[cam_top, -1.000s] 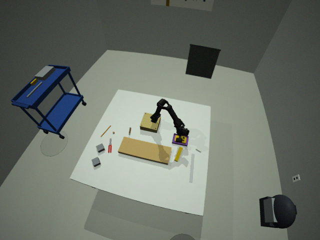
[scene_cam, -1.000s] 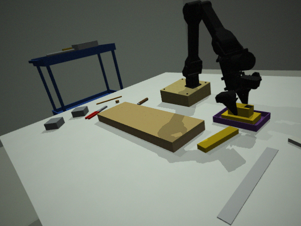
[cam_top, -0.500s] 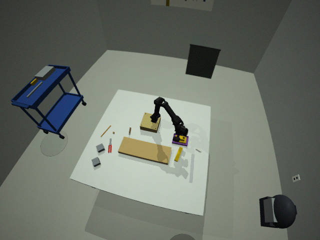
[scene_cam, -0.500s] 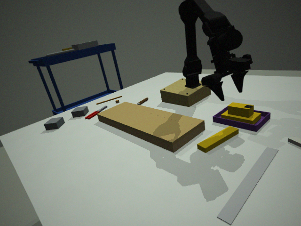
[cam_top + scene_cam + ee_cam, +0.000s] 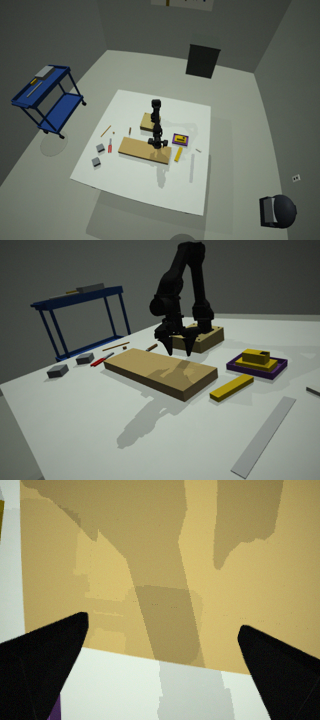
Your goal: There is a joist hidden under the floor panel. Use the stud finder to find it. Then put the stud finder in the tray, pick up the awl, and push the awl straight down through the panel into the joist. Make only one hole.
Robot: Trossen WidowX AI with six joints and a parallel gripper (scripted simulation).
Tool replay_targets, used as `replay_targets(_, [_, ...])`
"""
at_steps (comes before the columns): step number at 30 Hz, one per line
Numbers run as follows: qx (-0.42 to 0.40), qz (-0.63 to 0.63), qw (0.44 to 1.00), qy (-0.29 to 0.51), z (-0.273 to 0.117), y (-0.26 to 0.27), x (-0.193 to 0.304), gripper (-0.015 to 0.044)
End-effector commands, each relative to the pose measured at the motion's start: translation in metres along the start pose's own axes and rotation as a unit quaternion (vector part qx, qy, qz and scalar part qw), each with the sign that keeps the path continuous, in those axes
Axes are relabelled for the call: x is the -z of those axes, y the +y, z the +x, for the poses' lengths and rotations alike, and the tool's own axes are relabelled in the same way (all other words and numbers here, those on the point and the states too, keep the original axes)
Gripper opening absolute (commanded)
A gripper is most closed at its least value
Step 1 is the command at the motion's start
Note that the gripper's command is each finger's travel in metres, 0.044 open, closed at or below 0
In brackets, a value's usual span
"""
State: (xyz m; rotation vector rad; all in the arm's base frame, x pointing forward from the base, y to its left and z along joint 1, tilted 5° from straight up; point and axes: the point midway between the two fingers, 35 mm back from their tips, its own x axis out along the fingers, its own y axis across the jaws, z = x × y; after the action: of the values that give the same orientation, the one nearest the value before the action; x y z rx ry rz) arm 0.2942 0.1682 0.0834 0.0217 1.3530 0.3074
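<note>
The yellow stud finder (image 5: 180, 138) (image 5: 255, 357) sits in the purple tray (image 5: 178, 144) (image 5: 250, 373), whose edge shows at the lower left of the wrist view (image 5: 56, 711). The tan floor panel (image 5: 136, 147) (image 5: 144, 361) (image 5: 250, 570) lies flat, with tiny dark dots on top. My gripper (image 5: 157, 145) (image 5: 179, 355) (image 5: 166, 626) is wide open and empty, pointing down above the panel's back edge near its tray end. The awl (image 5: 130, 130) (image 5: 151, 347) seems to be the brown-handled tool lying behind the panel, away from my fingers. The joist is hidden.
A yellow bar (image 5: 178, 154) (image 5: 232, 387) lies between panel and tray, with a grey strip (image 5: 191, 167) (image 5: 266, 433) farther right. Red-handled pliers (image 5: 110, 147) (image 5: 99, 361), two grey blocks and a thin stick (image 5: 105, 131) lie left. My arm's base block (image 5: 146, 121) stands behind.
</note>
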Motion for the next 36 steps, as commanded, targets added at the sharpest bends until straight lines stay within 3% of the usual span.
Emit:
replay_targets(1, [0.023,0.164,0.986,0.004,0.001,-0.062,-0.004,0.0440])
replay_targets(7, [0.046,0.357,0.933,-0.003,-0.004,-0.132,0.001,0.0440])
replay_targets(13, [0.063,0.620,0.782,-0.020,-0.014,-0.218,0.027,0.0440])
replay_targets(19, [0.067,0.829,0.553,-0.040,-0.027,-0.291,0.075,0.0440])
replay_targets(28, [0.050,0.988,0.128,-0.066,-0.046,-0.364,0.176,0.0440])
replay_targets(30, [0.048,0.992,0.094,-0.067,-0.048,-0.368,0.184,0.0440])
replay_targets(36, [0.048,0.992,0.094,-0.067,-0.048,-0.368,0.184,0.0440])
